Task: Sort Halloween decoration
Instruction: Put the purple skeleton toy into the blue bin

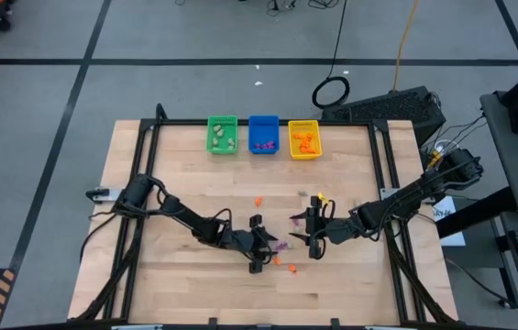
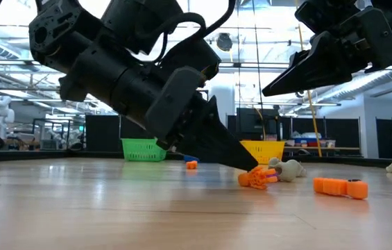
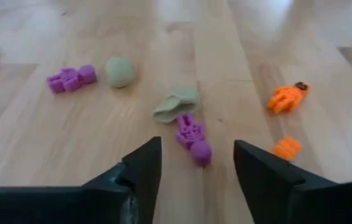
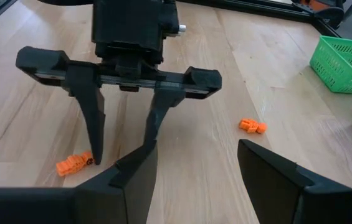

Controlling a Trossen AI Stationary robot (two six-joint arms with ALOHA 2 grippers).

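Halloween decoration point(image 3: 192, 137): tiny trinkets in orange, purple and pale greenish-beige, partly loose on the wooden surface point(image 1: 194, 192), partly sorted into three small bins at the 12 o'clock edge.

Bins, left to right in the high view: green bin point(image 1: 222, 135) with pale pieces; blue bin point(image 1: 263, 135) with purple pieces; yellow bin point(image 1: 303, 139) with orange pieces.

Loose pieces, central cluster toward 6 o'clock: one purple figure lies on the surface between the left arm's fingertips, not pinched. A pale piece point(image 3: 177, 104) touches its far end. A second purple piece point(image 3: 71, 78) and a rounded pale piece point(image 3: 120, 71) lie beyond, near each other. Two orange pieces point(image 3: 287, 98) sit to one side of that cluster. A lone orange piece point(image 1: 259, 201) lies apart, toward the bins.

Left gripper point(image 3: 197, 163): low over the surface near centre, tilted gently down, jaws spread around the purple figure with gaps on both sides.

Right gripper point(image 4: 197, 165): just at 3 o'clock of the left gripper, facing it, raised off the surface in the low view; jaws spread, nothing between them. An orange piece point(image 4: 74, 164) lies beside one of the left gripper's fingers in the right wrist view.
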